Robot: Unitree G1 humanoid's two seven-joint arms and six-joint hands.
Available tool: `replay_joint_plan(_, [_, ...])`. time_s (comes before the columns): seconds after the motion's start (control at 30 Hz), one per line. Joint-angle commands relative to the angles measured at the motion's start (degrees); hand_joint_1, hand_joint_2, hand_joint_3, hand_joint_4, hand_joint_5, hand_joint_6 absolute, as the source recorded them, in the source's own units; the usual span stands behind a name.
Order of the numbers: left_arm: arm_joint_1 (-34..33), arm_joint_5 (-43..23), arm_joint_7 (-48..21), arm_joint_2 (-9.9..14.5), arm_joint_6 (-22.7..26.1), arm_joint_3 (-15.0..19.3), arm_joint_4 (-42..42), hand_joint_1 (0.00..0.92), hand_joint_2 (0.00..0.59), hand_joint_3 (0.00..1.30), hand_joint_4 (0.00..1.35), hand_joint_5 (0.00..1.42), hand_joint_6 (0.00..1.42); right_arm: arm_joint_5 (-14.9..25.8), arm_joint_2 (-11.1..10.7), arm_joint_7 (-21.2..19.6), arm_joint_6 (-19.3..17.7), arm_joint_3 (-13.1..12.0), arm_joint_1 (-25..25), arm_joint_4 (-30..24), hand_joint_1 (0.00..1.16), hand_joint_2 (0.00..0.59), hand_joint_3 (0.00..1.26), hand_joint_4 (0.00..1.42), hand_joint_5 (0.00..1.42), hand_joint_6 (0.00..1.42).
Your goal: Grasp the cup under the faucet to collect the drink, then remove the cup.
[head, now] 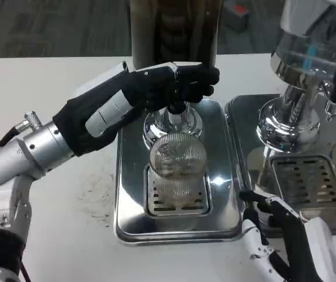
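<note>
A clear ribbed glass cup stands upright on the grate of the steel drip tray, directly below the faucet of the dark drink dispenser. My left hand, black-covered, reaches in from the left above the cup, and its fingers curl around the faucet handle. It is apart from the cup. At the bottom right my right hand rests by the tray's right corner with its fingers apart, holding nothing. How much liquid the cup holds I cannot tell.
A second, shiny dispenser with its own drip tray stands at the right, close to my right hand. White table lies bare at the left and front.
</note>
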Motion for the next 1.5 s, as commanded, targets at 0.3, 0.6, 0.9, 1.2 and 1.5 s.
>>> replay_joint_plan(0.3, [0.54,3.98,-0.46,1.0,-6.09,-2.02,2.11,0.0,0.078,0.25,0.16,0.18,0.2,0.87,-0.56,0.23,0.33,-0.54,-0.98,-0.5,0.3,0.496,0.31,0.26,0.24,0.27])
replay_joint_plan(0.6, [0.45,5.01,0.28,1.01,-9.97,-2.66,2.89,0.0,0.077,0.25,0.16,0.18,0.2,0.99,-0.57,0.14,0.2,-0.72,-1.14,-0.46,0.31,0.496,0.28,0.25,0.22,0.27])
replay_joint_plan(0.9, [0.39,6.13,1.44,1.39,-13.45,-3.47,3.44,0.0,0.076,0.24,0.16,0.18,0.21,1.44,-0.62,0.15,0.13,-0.92,-1.28,-0.58,0.31,0.496,0.23,0.22,0.2,0.25])
replay_joint_plan(1.2, [0.14,7.13,2.48,1.76,-16.11,-4.25,3.86,0.0,0.076,0.24,0.16,0.18,0.21,3.3,-0.8,0.56,-0.53,-1.24,-1.98,-0.38,0.38,0.435,0.2,0.2,0.17,0.25])
replay_joint_plan(1.5, [-0.49,7.88,3.55,2.36,-18.47,-5.47,4.71,0.0,0.075,0.24,0.16,0.18,0.21,5.41,-1.17,1.5,-0.69,-1.8,-2.76,-0.03,0.48,0.331,0.18,0.16,0.16,0.23])
